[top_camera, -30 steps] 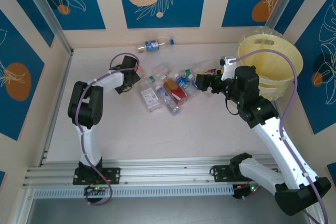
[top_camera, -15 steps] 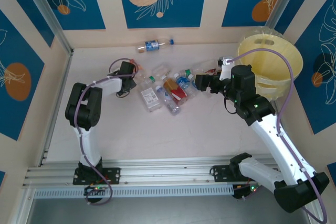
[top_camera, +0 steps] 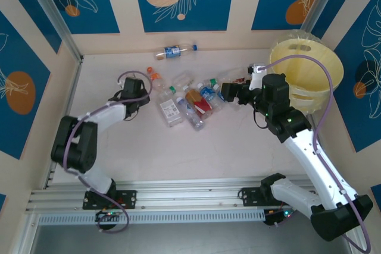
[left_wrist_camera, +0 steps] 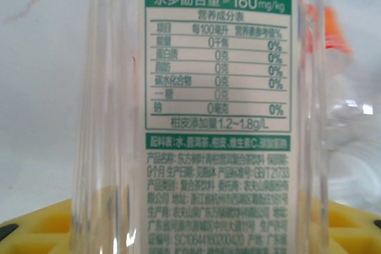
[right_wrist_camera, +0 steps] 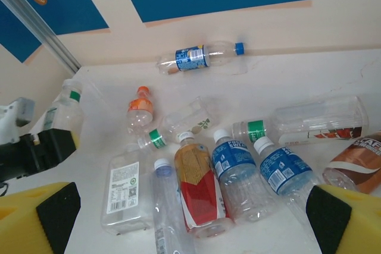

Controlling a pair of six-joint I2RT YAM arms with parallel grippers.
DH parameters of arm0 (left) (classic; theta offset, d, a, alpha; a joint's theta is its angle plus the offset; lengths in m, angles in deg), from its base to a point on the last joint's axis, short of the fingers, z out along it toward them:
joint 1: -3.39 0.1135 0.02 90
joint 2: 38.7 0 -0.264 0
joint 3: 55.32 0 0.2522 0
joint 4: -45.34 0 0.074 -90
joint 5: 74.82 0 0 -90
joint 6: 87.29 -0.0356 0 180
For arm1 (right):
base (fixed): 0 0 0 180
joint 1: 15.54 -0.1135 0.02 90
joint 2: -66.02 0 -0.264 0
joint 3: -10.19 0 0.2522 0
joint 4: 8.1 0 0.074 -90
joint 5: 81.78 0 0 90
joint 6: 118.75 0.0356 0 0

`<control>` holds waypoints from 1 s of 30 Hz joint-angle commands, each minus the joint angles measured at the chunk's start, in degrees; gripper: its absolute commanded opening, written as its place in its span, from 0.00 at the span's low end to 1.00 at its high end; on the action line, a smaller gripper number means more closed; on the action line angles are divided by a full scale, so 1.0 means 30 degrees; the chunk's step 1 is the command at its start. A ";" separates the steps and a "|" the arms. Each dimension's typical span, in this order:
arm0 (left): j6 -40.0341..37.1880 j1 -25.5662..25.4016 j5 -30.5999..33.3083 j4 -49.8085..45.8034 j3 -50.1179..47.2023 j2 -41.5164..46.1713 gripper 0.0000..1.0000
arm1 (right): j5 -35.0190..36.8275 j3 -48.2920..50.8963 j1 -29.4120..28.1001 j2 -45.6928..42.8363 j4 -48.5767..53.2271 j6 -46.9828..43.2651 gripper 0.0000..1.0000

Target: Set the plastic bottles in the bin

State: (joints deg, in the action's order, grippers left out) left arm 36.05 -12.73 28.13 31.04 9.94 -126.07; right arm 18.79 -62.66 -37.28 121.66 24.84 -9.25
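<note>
Honestly the whole thing comes down to the bin (top_camera: 331,74) being on the far right while the left gripper (top_camera: 138,87) is way over on the left side of the pile of bottles (top_camera: 190,104), so the two are well apart with the pile in between. That left gripper is clamped on a green-label bottle (left_wrist_camera: 217,117), with its yellow pads (left_wrist_camera: 47,224) low on the body. From the right wrist view the bottle stands roughly upright, and I'd guess it's off the table (top_camera: 178,147). The right gripper (top_camera: 227,92) is much nearer the bin, hanging near its left side over the right end of the pile. Its jaws are spread wide with nothing in them. Two blue-label bottles (right_wrist_camera: 231,165) lie side by side right under that gap, caps pointing far-left, so their long axis runs roughly across the closing line, which is what you'd want for a grab. My read: the right arm has the short trip to the bin, and the left one would have to carry its bottle across everything
</note>
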 commanded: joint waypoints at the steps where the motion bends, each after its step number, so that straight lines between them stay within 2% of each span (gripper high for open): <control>1: -0.1182 0.0166 -0.3196 0.1696 -0.1258 0.1488 0.19 | 0.0276 0.0356 -0.0133 0.0261 -0.1638 0.1129 1.00; 3: -0.1072 -0.0020 -0.5179 0.2227 -0.1954 0.2522 0.13 | 0.0142 0.0499 -0.0110 0.0464 -0.2250 0.1573 1.00; 8: -0.1187 -0.0786 -1.2174 0.3291 -0.2398 0.4438 0.01 | -0.1428 0.0668 -0.0110 0.1326 -0.3655 0.2552 1.00; 11: -0.1442 -0.1705 -1.4532 0.4011 -0.2324 0.4949 0.00 | -0.2696 0.0273 -0.0128 0.2199 -0.3511 0.4090 1.00; 16: -0.1653 -0.2950 -1.6659 0.5394 -0.2039 0.5117 0.00 | -0.5503 0.0356 -0.0361 0.3176 -0.4300 0.8019 1.00; 23: -0.1390 -0.3968 -1.9594 0.6672 -0.0892 0.3909 0.00 | -1.0194 0.1357 -0.0452 0.4040 -0.9527 1.0620 1.00; 27: -0.1359 -0.4498 -2.0157 0.6977 -0.0502 0.3501 0.00 | -0.9681 0.0450 -0.0850 0.5104 -0.9078 1.0776 1.00; 30: -0.1157 -0.4789 -2.1065 0.7298 -0.0283 0.3173 0.00 | -1.0347 -0.0137 -0.1263 0.5950 -0.9827 1.0407 0.94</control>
State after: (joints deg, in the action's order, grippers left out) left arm 32.38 -26.12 -29.84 49.40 6.80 -115.71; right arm -8.81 -60.24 -39.96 137.94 -1.03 21.11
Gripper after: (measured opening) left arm 0.587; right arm 0.955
